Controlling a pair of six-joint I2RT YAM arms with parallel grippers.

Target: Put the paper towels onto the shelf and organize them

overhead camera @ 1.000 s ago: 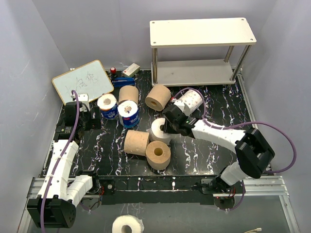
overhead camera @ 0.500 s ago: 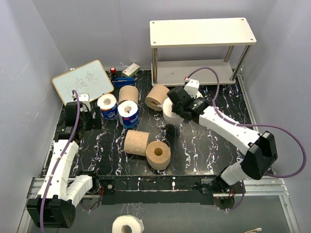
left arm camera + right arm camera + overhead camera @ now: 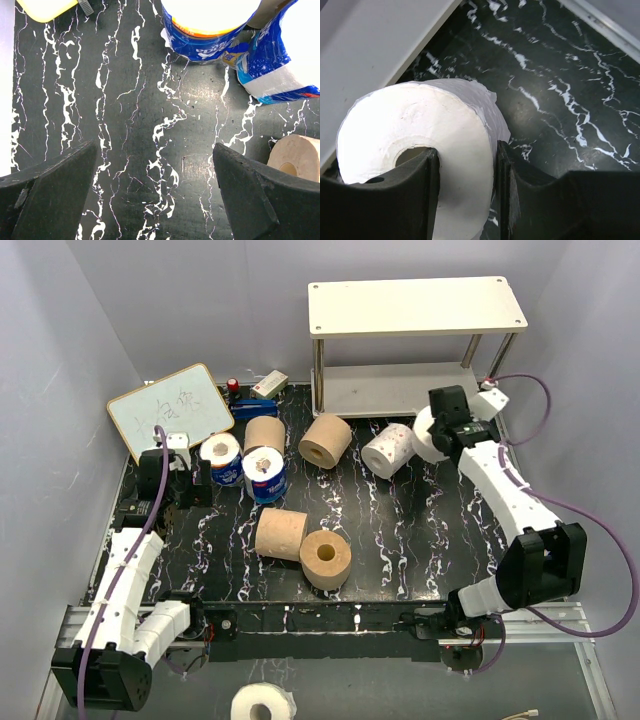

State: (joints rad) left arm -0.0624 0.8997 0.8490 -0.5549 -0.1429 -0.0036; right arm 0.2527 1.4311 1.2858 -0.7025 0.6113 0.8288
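Note:
My right gripper (image 3: 436,430) is shut on a white paper towel roll (image 3: 424,436), one finger in its core and one outside (image 3: 465,170). It holds the roll (image 3: 420,140) just in front of the shelf's grey lower board (image 3: 375,50). The shelf (image 3: 415,305) stands at the back right. A second white roll (image 3: 388,450) lies on the table. Four tan rolls (image 3: 325,440) (image 3: 265,432) (image 3: 281,534) (image 3: 326,559) and two blue-wrapped rolls (image 3: 222,460) (image 3: 265,476) are in the middle and left. My left gripper (image 3: 183,480) is open and empty (image 3: 155,175), with the blue-wrapped rolls (image 3: 210,25) just ahead.
A white writing board (image 3: 170,408) leans at the back left, with a white box (image 3: 270,385) and small blue and red items beside it. Another white roll (image 3: 262,702) lies below the table's front edge. Grey walls close in both sides.
My right gripper lifted the white roll from the table's middle and carried it back and right to the front of the shelf's lower board. The left arm barely moved.

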